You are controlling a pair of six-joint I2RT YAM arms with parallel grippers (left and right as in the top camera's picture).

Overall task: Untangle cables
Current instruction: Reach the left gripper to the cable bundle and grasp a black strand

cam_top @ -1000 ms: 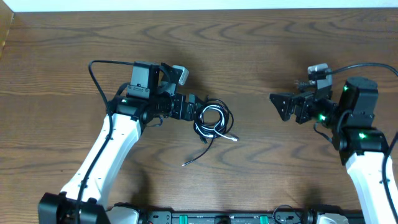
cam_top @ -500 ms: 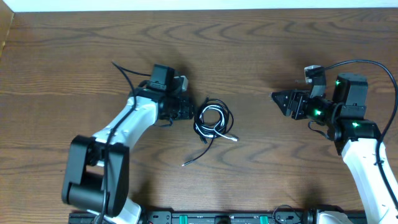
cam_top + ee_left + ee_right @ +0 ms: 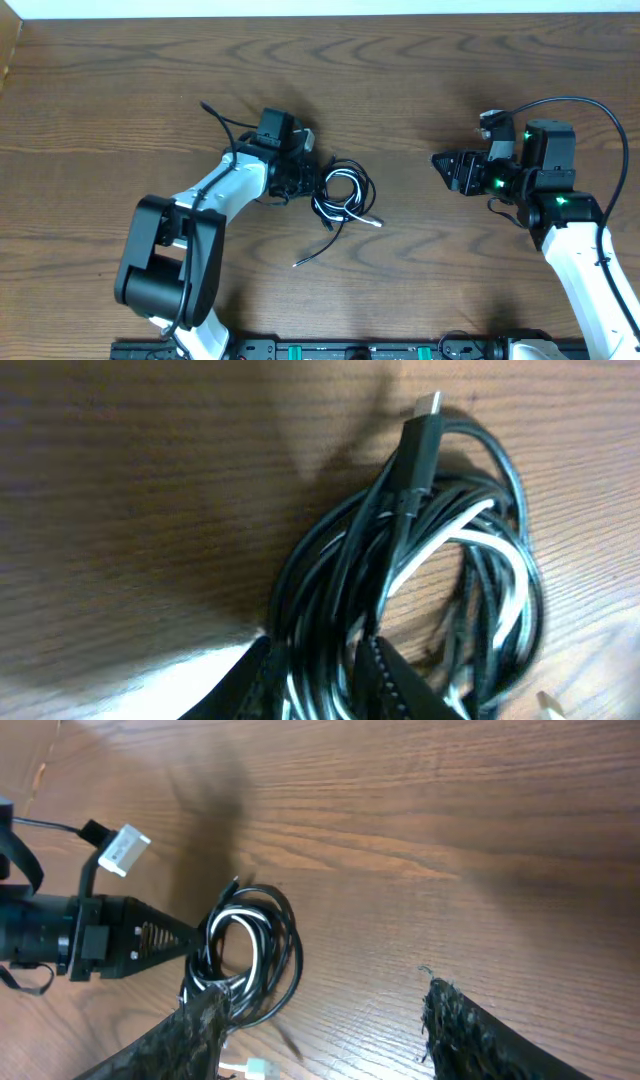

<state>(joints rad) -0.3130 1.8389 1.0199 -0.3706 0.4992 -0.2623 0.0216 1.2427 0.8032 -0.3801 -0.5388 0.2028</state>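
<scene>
Overhead, the left gripper (image 3: 313,180) pinches the cables (image 3: 347,193) on the table (image 3: 420,90); the right gripper (image 3: 442,168) is spread wide.

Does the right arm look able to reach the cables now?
Probably yes: only bare table lies between the open right pincer and the cables; the left pincer sits at their far side.

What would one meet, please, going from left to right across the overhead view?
Left gripper → cables → bare stretch of table → right gripper.
</scene>
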